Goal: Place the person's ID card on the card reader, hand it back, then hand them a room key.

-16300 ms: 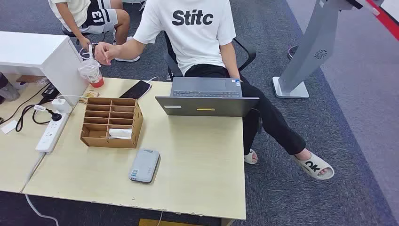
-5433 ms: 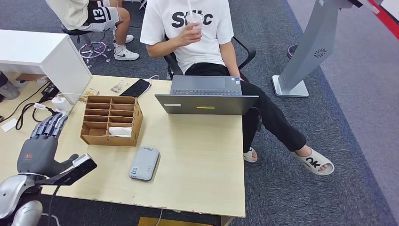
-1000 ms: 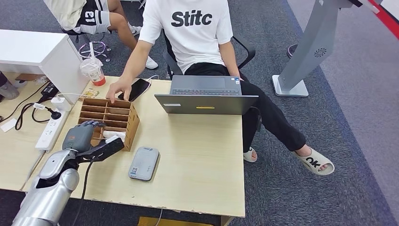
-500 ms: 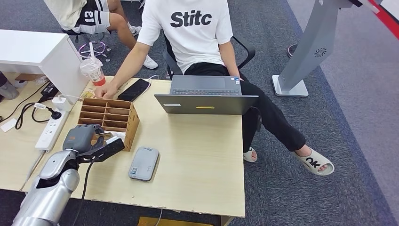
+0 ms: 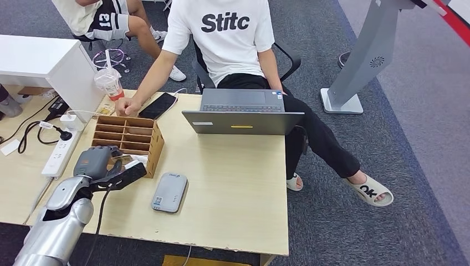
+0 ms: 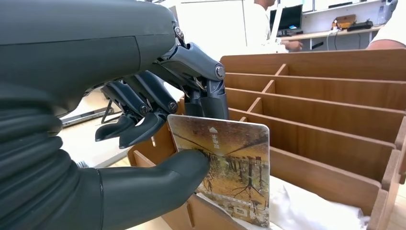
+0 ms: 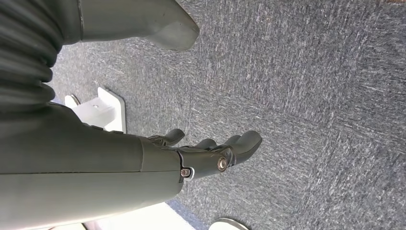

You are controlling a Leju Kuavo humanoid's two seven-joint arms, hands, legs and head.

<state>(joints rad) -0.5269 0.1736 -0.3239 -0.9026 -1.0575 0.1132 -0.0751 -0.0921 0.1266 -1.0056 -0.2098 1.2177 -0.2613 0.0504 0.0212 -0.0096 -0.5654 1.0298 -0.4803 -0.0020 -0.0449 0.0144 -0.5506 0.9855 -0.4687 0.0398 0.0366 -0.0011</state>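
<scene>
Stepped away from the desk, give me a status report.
Left robot hand pinching a picture card at the wooden organizer. Right robot hand empty over carpet. Card reader untouched.

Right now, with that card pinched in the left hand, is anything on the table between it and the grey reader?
Yes, the organizer's right front corner. The left hand holds the card at the wooden organizer's front edge; that corner and bare table separate it from the card reader.

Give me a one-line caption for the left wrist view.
Left hand pinches a picture-printed card between thumb and fingers at the wooden organizer.
</scene>
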